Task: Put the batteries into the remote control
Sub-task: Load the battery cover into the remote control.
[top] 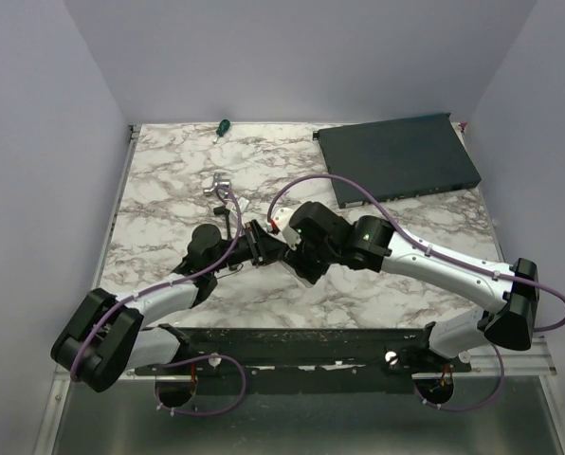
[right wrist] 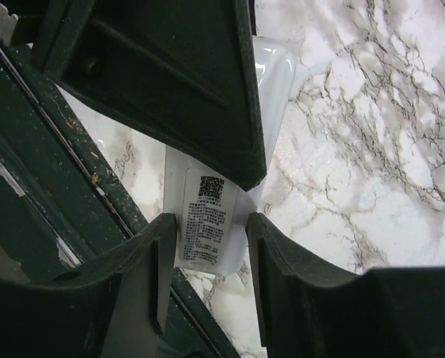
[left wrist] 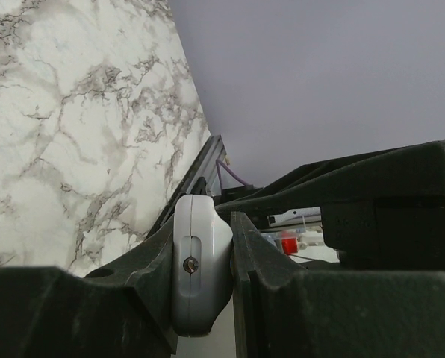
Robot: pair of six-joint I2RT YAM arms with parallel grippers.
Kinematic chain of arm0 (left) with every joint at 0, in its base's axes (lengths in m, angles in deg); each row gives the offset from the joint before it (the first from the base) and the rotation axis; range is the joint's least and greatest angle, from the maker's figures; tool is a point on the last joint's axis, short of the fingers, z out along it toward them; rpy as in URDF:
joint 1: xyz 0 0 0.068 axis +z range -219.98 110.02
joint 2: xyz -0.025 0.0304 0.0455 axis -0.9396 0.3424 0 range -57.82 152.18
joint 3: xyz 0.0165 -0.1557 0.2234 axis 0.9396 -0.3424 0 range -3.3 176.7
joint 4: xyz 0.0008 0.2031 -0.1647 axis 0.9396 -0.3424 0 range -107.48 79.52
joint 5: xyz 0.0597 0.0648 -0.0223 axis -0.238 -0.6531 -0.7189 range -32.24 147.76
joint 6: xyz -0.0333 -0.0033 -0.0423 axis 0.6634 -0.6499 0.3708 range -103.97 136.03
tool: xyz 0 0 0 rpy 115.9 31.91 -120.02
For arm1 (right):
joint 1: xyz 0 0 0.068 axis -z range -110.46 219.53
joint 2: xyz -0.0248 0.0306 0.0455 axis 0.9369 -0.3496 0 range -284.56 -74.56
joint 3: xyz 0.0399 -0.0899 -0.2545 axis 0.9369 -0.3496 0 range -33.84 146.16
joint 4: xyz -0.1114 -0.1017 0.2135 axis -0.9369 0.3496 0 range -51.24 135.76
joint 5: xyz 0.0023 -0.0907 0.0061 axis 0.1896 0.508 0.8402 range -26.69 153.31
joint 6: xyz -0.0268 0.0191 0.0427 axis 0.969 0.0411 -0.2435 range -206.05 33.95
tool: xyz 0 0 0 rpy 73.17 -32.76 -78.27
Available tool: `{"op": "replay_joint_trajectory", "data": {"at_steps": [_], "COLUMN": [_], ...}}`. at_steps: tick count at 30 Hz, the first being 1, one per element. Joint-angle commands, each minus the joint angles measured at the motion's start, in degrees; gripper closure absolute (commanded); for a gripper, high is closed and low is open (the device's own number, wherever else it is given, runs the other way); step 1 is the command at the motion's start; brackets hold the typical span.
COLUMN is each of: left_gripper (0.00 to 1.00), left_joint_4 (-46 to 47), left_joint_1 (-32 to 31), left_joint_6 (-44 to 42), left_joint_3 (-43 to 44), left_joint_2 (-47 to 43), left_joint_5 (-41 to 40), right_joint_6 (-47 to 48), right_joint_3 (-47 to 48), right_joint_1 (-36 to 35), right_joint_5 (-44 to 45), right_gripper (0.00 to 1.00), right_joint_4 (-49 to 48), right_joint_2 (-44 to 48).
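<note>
In the left wrist view the white remote control [left wrist: 200, 261] stands on edge, pinched between the two black fingers of my left gripper [left wrist: 204, 222]. The right wrist view shows its labelled back [right wrist: 207, 216] sticking out from the left gripper's dark finger [right wrist: 170, 74]. My right gripper [right wrist: 211, 220] straddles that end: one finger lies against the remote's edge and a gap shows at the other. From above, the left gripper [top: 262, 242] and right gripper [top: 284, 248] meet over the marble table's middle [top: 169, 190]. The batteries are hidden from view.
A large dark flat box [top: 396, 156] lies at the back right. A green-handled screwdriver [top: 221, 126] rests at the far edge, and a silver bracket [top: 220, 183] sits behind the left arm. The black rail [top: 311, 341] runs along the near edge.
</note>
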Motion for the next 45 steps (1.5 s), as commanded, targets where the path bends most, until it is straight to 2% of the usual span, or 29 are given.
{"op": "replay_joint_trajectory", "data": {"at_steps": [1, 19, 23, 29, 35, 45], "left_gripper": [1.0, 1.0, 1.0, 1.0, 1.0, 1.0], "left_joint_4": [4.5, 6.27, 5.62, 5.83, 5.83, 4.25], "left_joint_1": [-0.7, -0.63, -0.62, -0.52, -0.09, 0.18], "left_joint_6": [1.29, 2.35, 2.35, 2.93, 4.58, 5.75], "left_joint_3": [1.44, 1.03, 0.2, -0.52, -0.27, -1.38], "left_joint_2": [0.61, 2.6, 1.82, 0.56, -0.64, -4.68], "left_joint_5": [3.4, 2.96, 1.81, -0.31, -2.34, -6.07], "right_joint_6": [0.77, -2.48, -9.85, -25.49, -45.11, -59.36], "right_joint_3": [0.37, -0.42, -3.06, -16.08, -28.94, -39.52], "right_joint_1": [-0.21, -0.17, -0.19, -0.04, 0.16, 0.99], "right_joint_5": [1.83, 1.4, 0.66, 13.55, 19.46, 19.52], "right_gripper": [0.5, 0.31, 0.25, 0.12, 0.09, 0.07], "right_joint_4": [-2.95, -6.74, -13.18, -25.81, -32.93, -37.0], "right_joint_2": [-0.53, 3.21, 8.44, 22.47, 32.44, 40.19]}}
